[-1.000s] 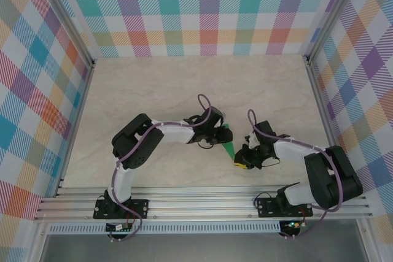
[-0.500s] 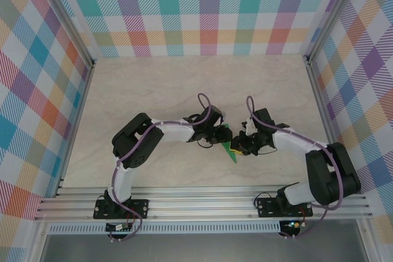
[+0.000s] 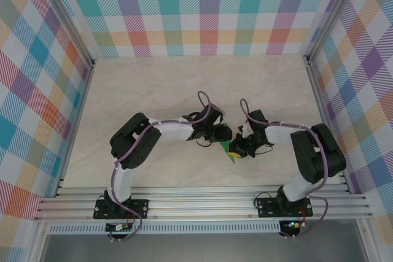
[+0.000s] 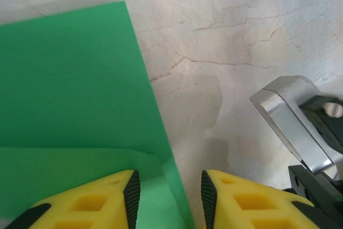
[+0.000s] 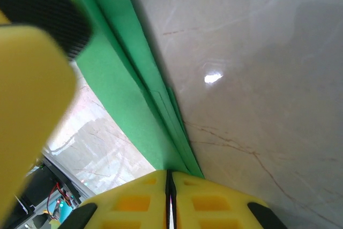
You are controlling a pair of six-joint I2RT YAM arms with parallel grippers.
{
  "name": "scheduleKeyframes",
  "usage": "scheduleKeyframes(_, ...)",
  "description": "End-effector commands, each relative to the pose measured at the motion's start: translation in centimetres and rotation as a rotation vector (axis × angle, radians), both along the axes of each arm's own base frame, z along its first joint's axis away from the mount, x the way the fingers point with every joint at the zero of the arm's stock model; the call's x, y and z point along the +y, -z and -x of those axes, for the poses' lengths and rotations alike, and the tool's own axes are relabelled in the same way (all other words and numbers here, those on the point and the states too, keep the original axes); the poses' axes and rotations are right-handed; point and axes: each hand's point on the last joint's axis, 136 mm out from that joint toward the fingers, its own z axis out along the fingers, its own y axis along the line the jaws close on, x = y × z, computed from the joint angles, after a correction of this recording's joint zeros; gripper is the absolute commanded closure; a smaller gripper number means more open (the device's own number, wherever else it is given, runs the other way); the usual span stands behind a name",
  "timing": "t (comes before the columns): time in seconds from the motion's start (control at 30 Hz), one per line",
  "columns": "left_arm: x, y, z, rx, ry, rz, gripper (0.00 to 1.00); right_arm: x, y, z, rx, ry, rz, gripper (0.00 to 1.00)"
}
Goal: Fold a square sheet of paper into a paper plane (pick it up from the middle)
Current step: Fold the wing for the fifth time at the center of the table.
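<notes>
Near the middle of the bench (image 3: 153, 84), the right hand (image 5: 169, 186) pinched shut on the folded green sheet (image 4: 69, 79) at its creased edge, the left hand (image 4: 167, 194) stood part open astride its long edge, holding nothing, with open bench beyond

Matt, smooth, sharply creased green sheet of paper (image 4: 69, 79), surface (image 4: 241, 36) polished marble-look with a glossy glare, left fingers (image 4: 80, 205) matt yellow plastic, perhaps rubbery black pads (image 4: 132, 194), brushed silver metal bracket (image 4: 289, 113)

Beige marbled tabletop (image 3: 153, 84), pastel plaid walls (image 3: 209, 10), aluminium frame rail (image 3: 202, 204) along near edge
</notes>
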Motion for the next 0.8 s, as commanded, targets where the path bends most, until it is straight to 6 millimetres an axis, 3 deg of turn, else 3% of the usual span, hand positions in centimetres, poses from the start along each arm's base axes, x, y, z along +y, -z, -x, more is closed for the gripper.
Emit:
scheduleKeyframes(0.0, 1.6, -5.9, -1.9, -0.139, -0.031, 0.011, 0.58, -1.5, 2.7, 1.5, 0.05, -0.012, 0.109, 0.89)
scheduleKeyframes(0.07, 2.2, -7.4, -1.9, -0.172, -0.038, 0.015, 0.57, -1.4, 2.7, 1.4, 0.051, -0.014, 0.105, 0.89)
scheduleKeyframes(0.17, 2.7, -7.6, -1.4, -0.17, -0.045, 0.016, 0.57, -1.4, 2.8, 1.4, 0.051, -0.014, 0.102, 0.89)
scheduleKeyframes(0.47, 2.3, -4.1, -0.2, -0.096, -0.072, 0.095, 0.59, -1.3, 2.7, 1.5, 0.051, -0.016, 0.1, 0.89)
scheduleKeyframes(0.77, 1.5, -1.1, -1.1, -0.07, -0.083, 0.073, 0.6, -1.3, 2.7, 1.4, 0.05, -0.019, 0.095, 0.88)
